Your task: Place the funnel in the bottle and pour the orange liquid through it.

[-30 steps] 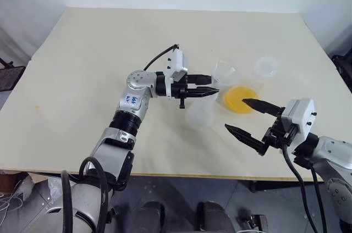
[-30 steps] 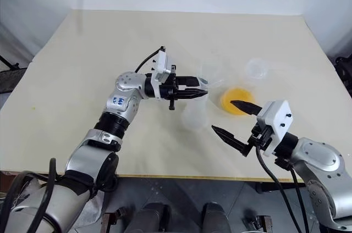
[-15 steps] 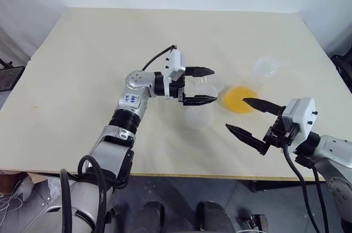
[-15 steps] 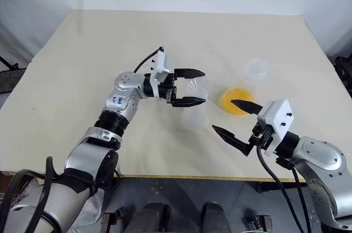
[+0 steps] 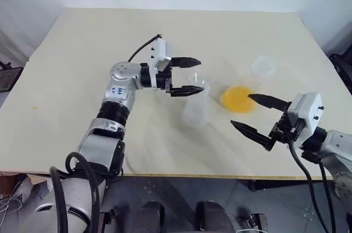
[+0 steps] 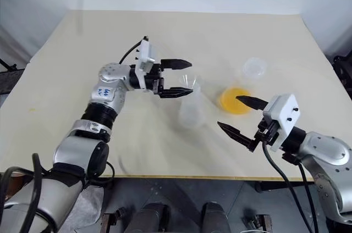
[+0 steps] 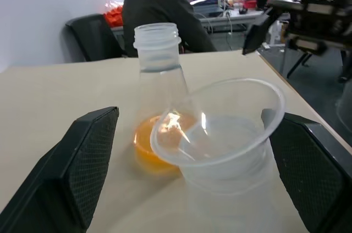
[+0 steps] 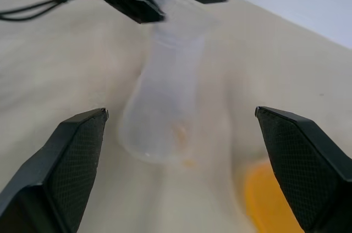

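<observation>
Funnel (image 7: 217, 120): we see it seated in the bottle (image 5: 196, 111) neck, mid-table.
Left gripper (image 5: 192, 77): arm reaches level across the table; fingers spread wide either side of the funnel, gripping nothing.
Right gripper (image 5: 256, 116): held low near the front edge, fingers wide apart, empty.
Orange liquid (image 5: 240, 98): in the longer flask (image 7: 159, 106) beside the bottle.

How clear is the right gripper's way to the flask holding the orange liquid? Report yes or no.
Probably yes. The right gripper is open and close beside the flask with the orange liquid, nothing between them. The bottle stands off to one side.
</observation>
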